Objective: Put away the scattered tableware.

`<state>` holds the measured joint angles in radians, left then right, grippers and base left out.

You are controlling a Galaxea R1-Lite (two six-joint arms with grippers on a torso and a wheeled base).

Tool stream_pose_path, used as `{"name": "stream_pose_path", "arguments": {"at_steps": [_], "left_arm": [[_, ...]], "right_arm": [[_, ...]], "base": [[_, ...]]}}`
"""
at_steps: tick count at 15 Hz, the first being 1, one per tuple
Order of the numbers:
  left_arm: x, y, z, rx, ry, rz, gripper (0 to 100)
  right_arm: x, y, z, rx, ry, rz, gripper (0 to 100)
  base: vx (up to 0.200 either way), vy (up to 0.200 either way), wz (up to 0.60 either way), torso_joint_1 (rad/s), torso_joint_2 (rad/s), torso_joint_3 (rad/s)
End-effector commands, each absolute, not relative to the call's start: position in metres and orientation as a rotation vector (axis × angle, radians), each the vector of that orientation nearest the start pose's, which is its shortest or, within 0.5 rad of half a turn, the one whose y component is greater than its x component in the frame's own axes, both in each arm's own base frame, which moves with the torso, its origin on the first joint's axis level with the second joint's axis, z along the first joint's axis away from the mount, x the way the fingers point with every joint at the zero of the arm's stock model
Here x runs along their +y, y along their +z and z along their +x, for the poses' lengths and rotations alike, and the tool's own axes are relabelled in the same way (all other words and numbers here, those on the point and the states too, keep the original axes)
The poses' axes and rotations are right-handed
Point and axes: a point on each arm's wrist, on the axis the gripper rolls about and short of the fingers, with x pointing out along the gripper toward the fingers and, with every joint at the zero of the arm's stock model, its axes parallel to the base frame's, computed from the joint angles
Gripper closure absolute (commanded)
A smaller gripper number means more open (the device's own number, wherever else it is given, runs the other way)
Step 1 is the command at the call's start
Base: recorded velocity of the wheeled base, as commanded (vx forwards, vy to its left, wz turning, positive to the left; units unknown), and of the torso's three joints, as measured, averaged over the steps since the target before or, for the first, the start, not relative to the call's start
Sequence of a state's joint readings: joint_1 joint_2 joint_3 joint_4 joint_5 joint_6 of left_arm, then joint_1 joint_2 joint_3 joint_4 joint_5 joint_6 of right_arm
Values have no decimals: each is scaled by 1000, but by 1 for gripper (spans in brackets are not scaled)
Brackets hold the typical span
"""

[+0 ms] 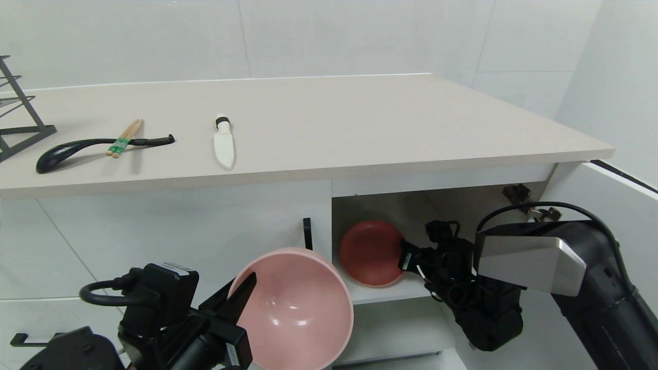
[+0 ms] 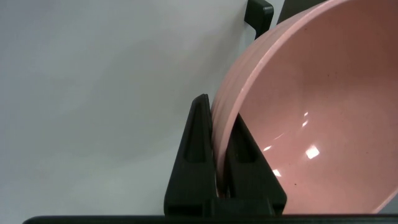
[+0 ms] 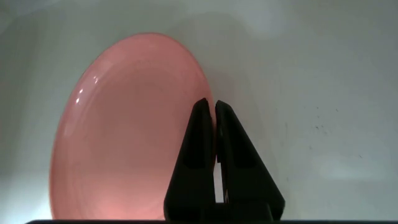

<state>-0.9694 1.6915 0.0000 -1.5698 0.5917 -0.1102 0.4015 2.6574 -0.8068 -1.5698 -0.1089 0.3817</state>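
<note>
Both arms are black. The left arm (image 1: 169, 308) is made of chunky black blocks, and a fat black cable (image 1: 100, 290) loops out of it at nine o'clock. The left gripper (image 1: 247, 288) has two long black fingers (image 2: 198, 143) shaped like thin wedges, pointy at the tip and wide at the bottom. A little white sticker (image 1: 234, 354) sits below them at six o'clock. The right arm (image 1: 606, 308) is fat and round, with a shiny silver panel (image 1: 529, 264) on it. A thin black cable (image 1: 565, 205) curves over it at twelve o'clock. The right gripper (image 1: 402, 254) has the same kind of black wedge fingers (image 3: 198, 155), a small white tag (image 1: 406, 263), and thin wires (image 1: 444, 226) bunched just behind it.
</note>
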Motion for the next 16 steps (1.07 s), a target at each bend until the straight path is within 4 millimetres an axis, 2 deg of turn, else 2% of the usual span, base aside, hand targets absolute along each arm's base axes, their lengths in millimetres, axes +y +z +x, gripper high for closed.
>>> {"name": "stream_pose_path", "arguments": {"at_steps": [1,5,6,11,13,15,16], "left_arm": [[-148,103,117,109,-371,-21,100],[-148,102,117,112,-371,-20,100],[-149,102,117,113,-369,-19,100],[-151,97,119,130,-367,-3,100],[-151,97,119,130,-367,-3,100],[-151,97,119,130,-367,-3,100],[-151,97,119,130,-367,-3,100]], "right_arm": [[151,-83,361,324,235,306,100],[156,-81,373,279,245,339,100],[156,-82,373,284,250,361,0],[156,-77,377,262,262,348,0],[158,-43,374,205,280,358,0],[162,-28,349,248,308,343,0],[164,-11,315,302,340,315,0]], "base": [[0,0,0,0,0,0],[0,0,0,0,0,0],[0,0,0,0,0,0],[0,0,0,0,0,0],[0,0,0,0,0,0],[0,0,0,0,0,0],[0,0,0,0,0,0]]}}
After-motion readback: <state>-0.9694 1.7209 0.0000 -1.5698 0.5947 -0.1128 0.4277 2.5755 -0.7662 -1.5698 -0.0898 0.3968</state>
